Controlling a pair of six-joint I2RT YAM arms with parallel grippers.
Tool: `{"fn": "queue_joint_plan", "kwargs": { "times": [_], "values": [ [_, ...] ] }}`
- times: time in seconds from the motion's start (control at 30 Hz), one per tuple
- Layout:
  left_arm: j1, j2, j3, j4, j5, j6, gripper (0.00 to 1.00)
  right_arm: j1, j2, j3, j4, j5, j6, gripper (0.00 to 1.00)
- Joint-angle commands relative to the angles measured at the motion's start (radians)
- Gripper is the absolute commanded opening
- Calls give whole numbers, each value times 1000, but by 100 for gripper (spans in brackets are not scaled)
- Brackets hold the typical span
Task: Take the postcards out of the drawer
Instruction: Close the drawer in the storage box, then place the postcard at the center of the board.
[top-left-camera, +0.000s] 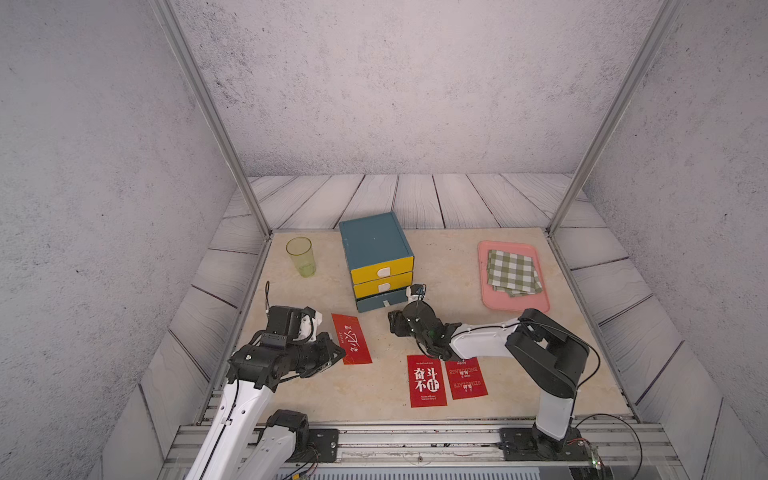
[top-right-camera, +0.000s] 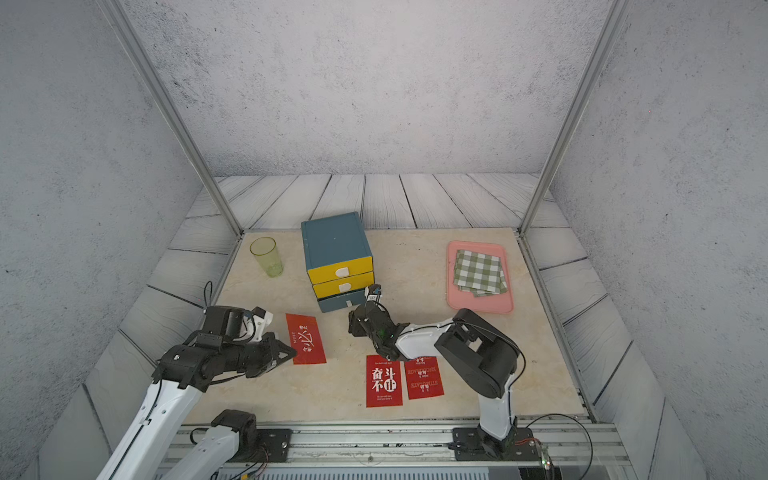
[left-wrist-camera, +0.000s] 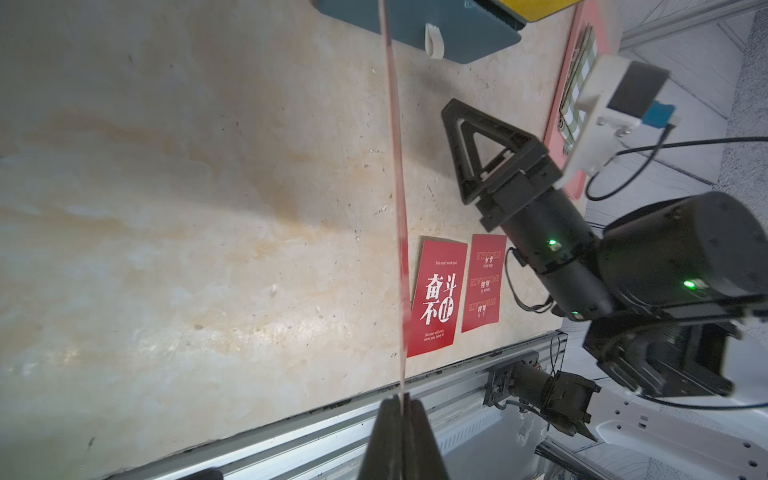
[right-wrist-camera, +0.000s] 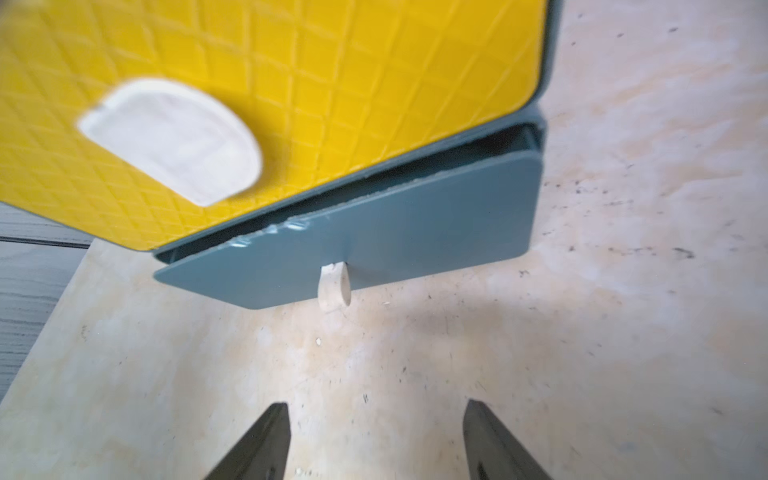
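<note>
Left gripper (left-wrist-camera: 402, 409) clenched on near end of first postcard (top-left-camera: 351, 338); long axis crosswise to fingers (left-wrist-camera: 386, 440), running toward drawer (right-wrist-camera: 374, 249). Second postcard (top-left-camera: 427, 380), third postcard (top-left-camera: 466, 378) flat on table (top-left-camera: 382, 411), well aside. Right gripper (right-wrist-camera: 376, 405) spread, empty; drawer tab (right-wrist-camera: 333, 291) dead ahead, not touching.

Marble table (top-left-camera: 451, 270): green cup (top-left-camera: 300, 257), drawer unit (top-left-camera: 376, 249), pink tray (top-left-camera: 512, 304), two red postcards (top-left-camera: 427, 380) lying flat.

Place: robot test cell, lab-like | Evidence: left arm (top-left-camera: 237, 415) and right arm (top-left-camera: 552, 361) were bolted to an aluminium rail (top-left-camera: 415, 440) | aluminium posts (top-left-camera: 210, 112) framed printed backdrop walls (top-left-camera: 415, 83) | marble-look tabletop (top-left-camera: 457, 270) sat inside
</note>
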Motion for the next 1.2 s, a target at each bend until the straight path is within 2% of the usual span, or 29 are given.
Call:
{"fn": "queue_joint_plan", "kwargs": {
  "times": [0.0,0.2,0.5,0.9,1.17],
  "values": [
    [-54,1,-29,53,-10,-62,4,-12,-125,-18,-152,21,-14,70],
    [-188,20,-98,141,-58,-167,3,-62,-256,-109,-217,-9,-5,70],
    [-306,14,-252,329,-62,-319,3,-132,-401,-204,-283,-16,-37,70],
    [-417,91,-370,437,-78,-360,5,-192,-485,-266,-332,-38,-59,70],
    [-436,144,-435,490,-61,-356,9,-214,-478,-265,-324,-70,-54,70]
  ]
}}
